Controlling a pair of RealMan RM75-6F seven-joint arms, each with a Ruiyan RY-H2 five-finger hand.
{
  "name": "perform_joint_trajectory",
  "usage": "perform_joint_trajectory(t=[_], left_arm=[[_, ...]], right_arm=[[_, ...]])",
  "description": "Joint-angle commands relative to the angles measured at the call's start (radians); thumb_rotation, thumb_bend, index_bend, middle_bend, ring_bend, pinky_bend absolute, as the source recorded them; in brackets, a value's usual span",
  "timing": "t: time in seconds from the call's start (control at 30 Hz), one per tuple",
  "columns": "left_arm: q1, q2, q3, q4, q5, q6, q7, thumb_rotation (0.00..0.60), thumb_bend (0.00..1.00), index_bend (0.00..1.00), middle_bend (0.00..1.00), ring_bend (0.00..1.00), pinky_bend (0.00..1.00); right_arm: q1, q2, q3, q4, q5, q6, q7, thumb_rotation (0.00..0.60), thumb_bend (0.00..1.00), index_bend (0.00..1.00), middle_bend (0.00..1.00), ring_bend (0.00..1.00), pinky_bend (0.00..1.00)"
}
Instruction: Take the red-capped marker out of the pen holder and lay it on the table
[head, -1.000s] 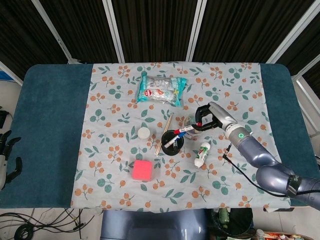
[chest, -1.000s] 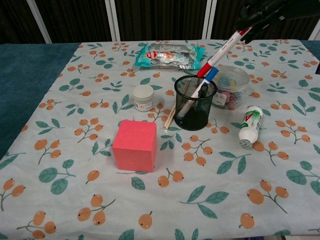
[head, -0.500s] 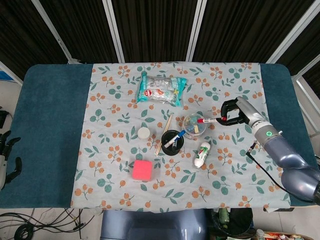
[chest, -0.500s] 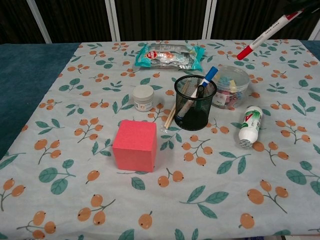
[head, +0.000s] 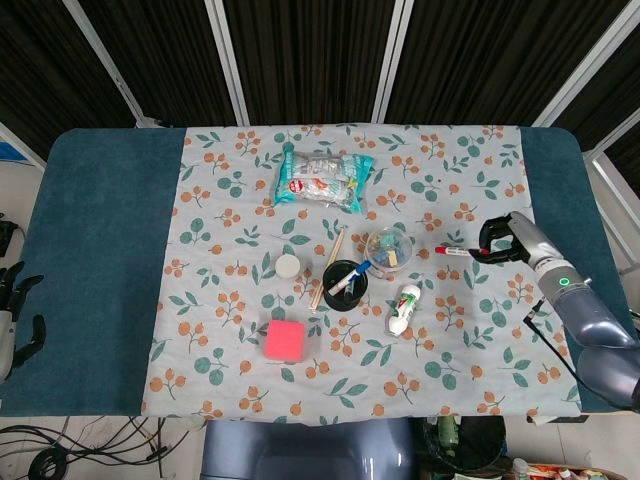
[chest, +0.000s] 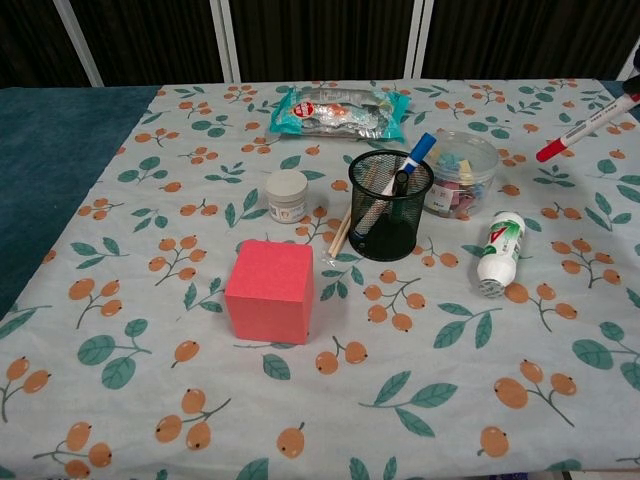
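Note:
My right hand (head: 505, 240) grips the red-capped marker (head: 456, 250) by its red back end, red cap pointing left, above the cloth at the right side. The chest view shows the marker (chest: 582, 128) slanting down to the left at the right edge, held clear of the table. The black mesh pen holder (head: 346, 283) (chest: 390, 205) stands mid-table, well left of the hand, with a blue-capped marker (chest: 405, 166) still in it. My left hand (head: 14, 312) hangs off the table's left edge with its fingers apart, holding nothing.
A clear round tub (chest: 463, 170) sits right of the holder, a white bottle (chest: 497, 253) lies in front of it. Chopsticks (head: 327, 266), a small white jar (chest: 287, 195), a pink cube (chest: 270, 290) and a snack bag (head: 322, 180) lie left and behind.
My right hand has pulled the red-capped marker up out of the holder and carried it far to the right, lowering it toward the cloth. The left hand has stayed put.

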Motion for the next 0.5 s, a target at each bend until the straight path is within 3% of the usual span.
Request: perform_joint_trajectory(t=[0.03, 0.2, 0.5], left_arm=[[0.000, 0.000, -0.001, 0.000, -0.002, 0.000, 0.000, 0.600, 0.54, 0.19, 0.04, 0.01, 0.00], [0.000, 0.001, -0.004, 0.002, -0.005, 0.001, -0.004, 0.600, 0.54, 0.19, 0.04, 0.01, 0.00], [0.001, 0.004, -0.003, 0.000, -0.006, -0.001, -0.006, 0.600, 0.54, 0.19, 0.04, 0.01, 0.00]], right_arm=[[-0.004, -0.047, -0.015, 0.035, -0.003, 0.017, -0.006, 0.600, 0.47, 0.71, 0.68, 0.40, 0.26], [-0.005, -0.104, -0.017, 0.071, 0.003, 0.041, -0.006, 0.600, 0.47, 0.71, 0.68, 0.40, 0.26], [0.002, -0.113, -0.061, 0.074, -0.037, 0.022, -0.075, 0.600, 0.46, 0.71, 0.66, 0.40, 0.26]])
